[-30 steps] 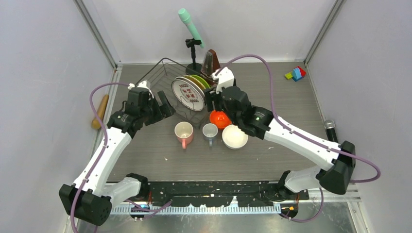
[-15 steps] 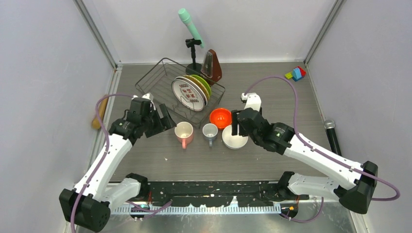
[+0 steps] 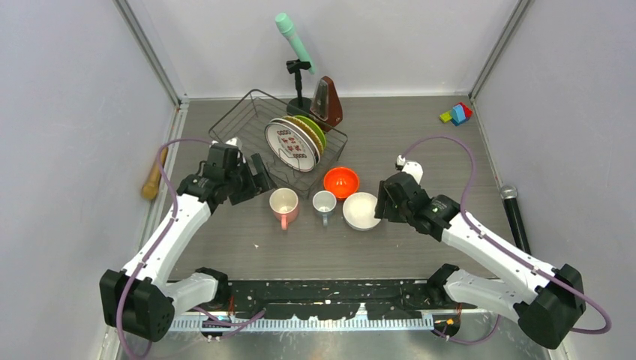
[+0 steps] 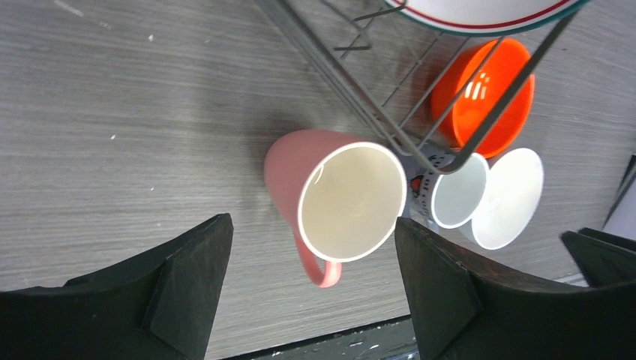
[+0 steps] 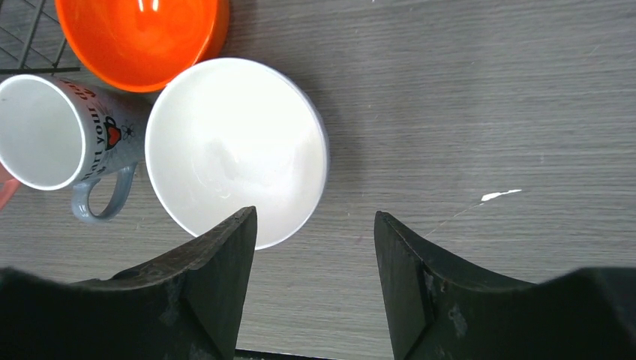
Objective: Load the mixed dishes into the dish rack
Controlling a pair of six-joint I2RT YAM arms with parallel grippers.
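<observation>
The dark wire dish rack (image 3: 238, 127) holds four plates on edge: a white teal-rimmed plate with red marks (image 3: 289, 146) in front, another white plate, a tan plate and a lime-green plate (image 3: 316, 128) behind. On the table in front stand a pink mug (image 3: 284, 204) (image 4: 346, 196), a small grey-blue mug (image 3: 324, 202) (image 5: 56, 133), an orange-red bowl (image 3: 340, 181) (image 5: 142, 37) and a white bowl (image 3: 361, 211) (image 5: 236, 150). My left gripper (image 3: 260, 178) (image 4: 311, 289) hangs open just left of the pink mug, empty. At the white bowl's right rim, my right gripper (image 3: 382, 202) (image 5: 315, 281) is open and empty.
A metronome (image 3: 328, 103) and a teal microphone on a stand (image 3: 293, 45) stand behind the rack. A wooden pin (image 3: 154, 173) lies at the left edge, coloured blocks (image 3: 456, 113) at the back right, a black microphone (image 3: 514, 210) at the right.
My right arm has drawn back from the rack and come down beside the white bowl, its jaws narrowing a little. My left gripper has shifted slightly right toward the pink mug.
</observation>
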